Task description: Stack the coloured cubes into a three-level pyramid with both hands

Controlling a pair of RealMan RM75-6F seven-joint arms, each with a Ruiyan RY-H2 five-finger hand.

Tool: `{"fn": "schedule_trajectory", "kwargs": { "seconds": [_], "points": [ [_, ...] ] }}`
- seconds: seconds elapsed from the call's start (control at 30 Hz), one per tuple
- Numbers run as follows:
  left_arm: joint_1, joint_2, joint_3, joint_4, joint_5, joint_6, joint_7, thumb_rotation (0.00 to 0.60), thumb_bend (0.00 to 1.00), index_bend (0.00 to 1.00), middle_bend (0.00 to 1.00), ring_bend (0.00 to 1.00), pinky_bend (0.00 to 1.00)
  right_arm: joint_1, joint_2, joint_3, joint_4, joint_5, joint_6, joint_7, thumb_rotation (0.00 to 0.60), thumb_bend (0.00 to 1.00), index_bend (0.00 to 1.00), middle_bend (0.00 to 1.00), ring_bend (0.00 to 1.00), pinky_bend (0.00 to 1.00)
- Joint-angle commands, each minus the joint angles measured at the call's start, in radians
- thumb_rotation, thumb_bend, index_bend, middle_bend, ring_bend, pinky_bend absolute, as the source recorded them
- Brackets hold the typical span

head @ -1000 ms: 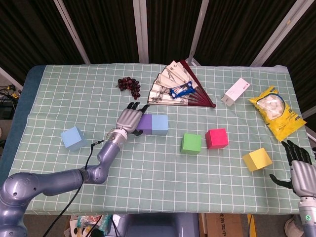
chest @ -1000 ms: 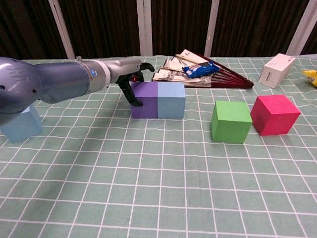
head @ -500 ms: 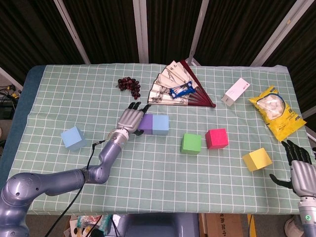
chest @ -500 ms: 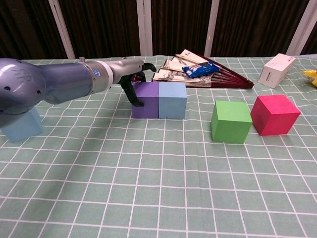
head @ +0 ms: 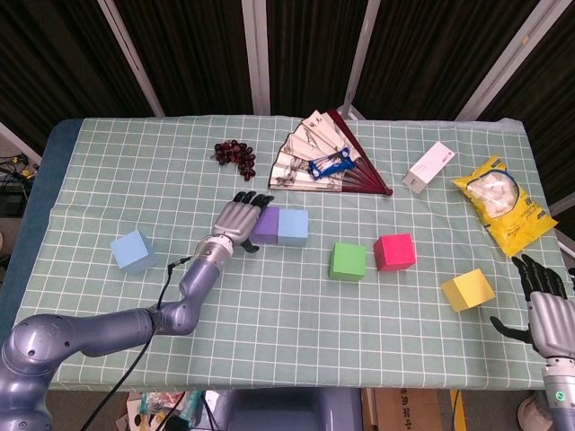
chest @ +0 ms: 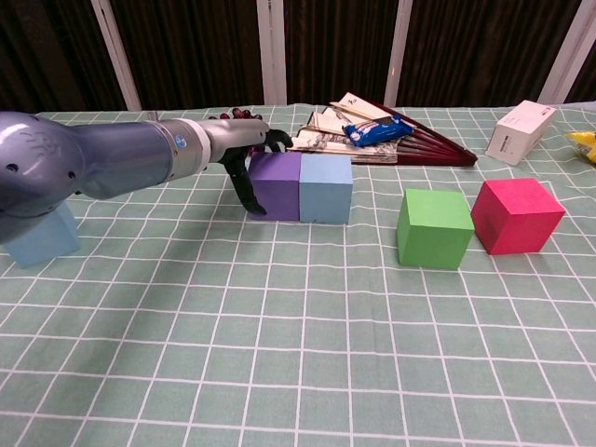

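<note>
Since the earlier frames my left hand [head: 236,220] has nudged the joined pair a little toward the green cube [head: 349,260], and its dark fingers [chest: 244,185] now sit lower against the outer face of the purple cube [head: 266,224] instead of beside its top edge. I read that hand as pressing flat on the purple cube's side, fingers together and pointing forward across the table, holding nothing. The purple cube and the pale blue cube [head: 293,226] touch face to face, so together they make one short bar whose long axis points from my hand toward the green cube, roughly square with the checks of the tablecloth [head: 287,305]. Beyond the pale blue cube there is a strip of bare cloth before the green cube, and the red cube [head: 394,251] stands just beside the green one, apart from it. The yellow cube [head: 468,289] lies well past the red cube, near the front edge of the cloth, turned at an angle to the checks. A second blue cube [head: 133,250] sits well apart from the green cube on the far side of my left arm. My right hand [head: 544,305] hangs off the table corner near the yellow cube, fingers spread, with nothing in it. Behind the purple cube lie a folding fan [head: 319,166] and a cluster of dark grapes [head: 235,155].
</note>
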Motion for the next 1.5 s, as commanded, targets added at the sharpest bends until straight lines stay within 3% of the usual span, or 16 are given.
{"fn": "schedule_trajectory", "kwargs": {
  "seconds": [0.03, 0.27, 0.63, 1.07, 1.27, 1.5],
  "points": [
    [0.001, 0.004, -0.001, -0.006, -0.007, 0.004, 0.004, 0.6, 0.19, 0.0, 0.02, 0.01, 0.02, 0.0, 0.0, 0.0, 0.0, -0.001, 0.0, 0.0, 0.6, 0.22, 0.0, 0.0, 0.0, 0.0],
    [0.025, 0.045, -0.018, -0.07, 0.009, 0.053, -0.016, 0.6, 0.17, 0.0, 0.0, 0.01, 0.02, 0.0, 0.001, -0.002, 0.0, -0.003, -0.001, 0.001, 0.6, 0.22, 0.0, 0.0, 0.0, 0.0],
    [0.15, 0.215, -0.034, -0.343, 0.081, 0.236, -0.077, 0.6, 0.17, 0.0, 0.01, 0.01, 0.02, -0.003, 0.002, -0.004, -0.008, -0.003, 0.003, -0.004, 0.6, 0.22, 0.0, 0.0, 0.0, 0.0],
    [0.358, 0.396, 0.068, -0.632, 0.2, 0.442, -0.118, 0.6, 0.17, 0.0, 0.01, 0.01, 0.02, -0.004, -0.005, -0.003, -0.005, -0.002, 0.014, -0.028, 0.6, 0.22, 0.0, 0.0, 0.0, 0.0],
    [0.434, 0.452, 0.111, -0.722, 0.286, 0.52, -0.126, 0.6, 0.11, 0.0, 0.01, 0.01, 0.02, -0.003, -0.006, 0.001, -0.02, -0.019, 0.033, -0.045, 0.6, 0.22, 0.0, 0.0, 0.0, 0.0],
    [0.459, 0.511, 0.094, -0.805, 0.353, 0.574, -0.09, 0.6, 0.11, 0.0, 0.01, 0.01, 0.02, 0.053, 0.021, 0.018, -0.139, -0.047, -0.005, -0.143, 0.6, 0.22, 0.0, 0.0, 0.0, 0.0]
  ]
}}
